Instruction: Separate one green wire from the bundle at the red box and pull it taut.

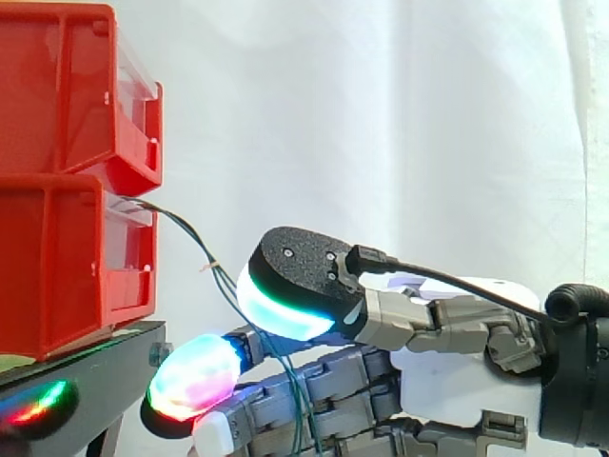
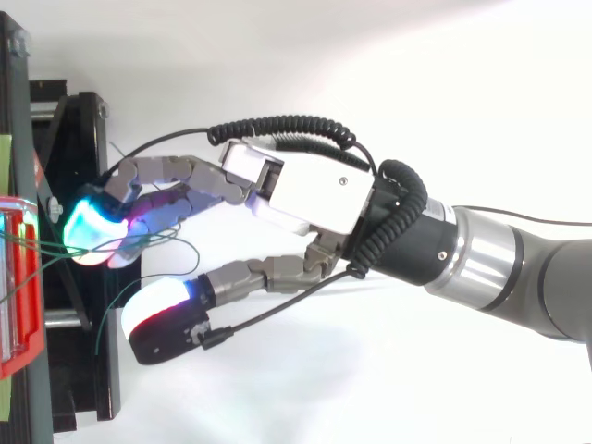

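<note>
Hand (image 2: pixel 305 190), fingers half curled and thumb moderately apart, grips nothing among green wires (image 1: pixel 193 236) drooping from the red box (image 1: pixel 67 257) at the stand's (image 1: pixel 105 362) edge. Separation appears to be in hand; next, pinch one strand and draw it back taut.

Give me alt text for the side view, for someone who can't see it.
A robot hand reaches in from the right, fingers open, with thin green wires drooping from stacked red bins and passing between its glowing fingertips; black stand below, white curtain behind.
</note>
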You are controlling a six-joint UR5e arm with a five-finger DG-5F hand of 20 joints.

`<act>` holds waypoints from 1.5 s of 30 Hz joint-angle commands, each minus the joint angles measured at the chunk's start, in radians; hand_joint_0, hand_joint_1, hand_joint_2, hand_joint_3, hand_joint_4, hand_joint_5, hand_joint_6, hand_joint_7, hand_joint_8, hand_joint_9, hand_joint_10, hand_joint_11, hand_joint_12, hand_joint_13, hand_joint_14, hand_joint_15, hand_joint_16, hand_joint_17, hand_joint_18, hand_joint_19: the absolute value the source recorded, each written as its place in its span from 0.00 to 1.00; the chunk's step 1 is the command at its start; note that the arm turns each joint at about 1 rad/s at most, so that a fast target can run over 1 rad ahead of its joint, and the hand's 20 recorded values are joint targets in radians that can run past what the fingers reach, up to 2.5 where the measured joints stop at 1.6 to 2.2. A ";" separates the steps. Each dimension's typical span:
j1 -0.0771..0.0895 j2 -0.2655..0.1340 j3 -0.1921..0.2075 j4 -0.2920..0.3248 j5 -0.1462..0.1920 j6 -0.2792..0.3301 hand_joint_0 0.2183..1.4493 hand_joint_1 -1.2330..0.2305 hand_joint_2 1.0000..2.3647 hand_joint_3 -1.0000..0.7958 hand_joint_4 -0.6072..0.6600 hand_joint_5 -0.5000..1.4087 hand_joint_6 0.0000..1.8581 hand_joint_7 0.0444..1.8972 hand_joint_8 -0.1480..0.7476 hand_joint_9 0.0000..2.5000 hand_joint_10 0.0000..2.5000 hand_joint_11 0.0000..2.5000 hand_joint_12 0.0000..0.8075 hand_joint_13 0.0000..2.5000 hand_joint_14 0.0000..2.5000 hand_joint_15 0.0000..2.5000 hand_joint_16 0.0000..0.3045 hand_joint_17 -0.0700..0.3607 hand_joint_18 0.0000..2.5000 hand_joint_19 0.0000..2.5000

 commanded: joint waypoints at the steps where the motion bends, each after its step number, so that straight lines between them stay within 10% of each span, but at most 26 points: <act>1: 0.005 -0.001 0.001 0.002 -0.005 0.003 0.27 0.39 0.00 0.28 0.67 0.21 0.27 0.49 0.46 0.34 0.01 0.17 0.44 0.27 0.00 0.11 0.16 0.42 0.24 0.15; 24: 0.020 0.002 0.007 -0.011 -0.007 0.087 0.30 0.40 0.00 0.29 0.66 0.22 0.27 0.58 0.46 0.37 0.01 0.20 0.43 0.28 0.00 0.11 0.15 0.40 0.25 0.16; 45: 0.011 0.005 0.058 -0.159 -0.019 0.193 0.30 0.39 0.00 0.29 0.63 0.22 0.27 0.63 0.46 0.37 0.01 0.20 0.43 0.28 0.00 0.11 0.15 0.40 0.25 0.16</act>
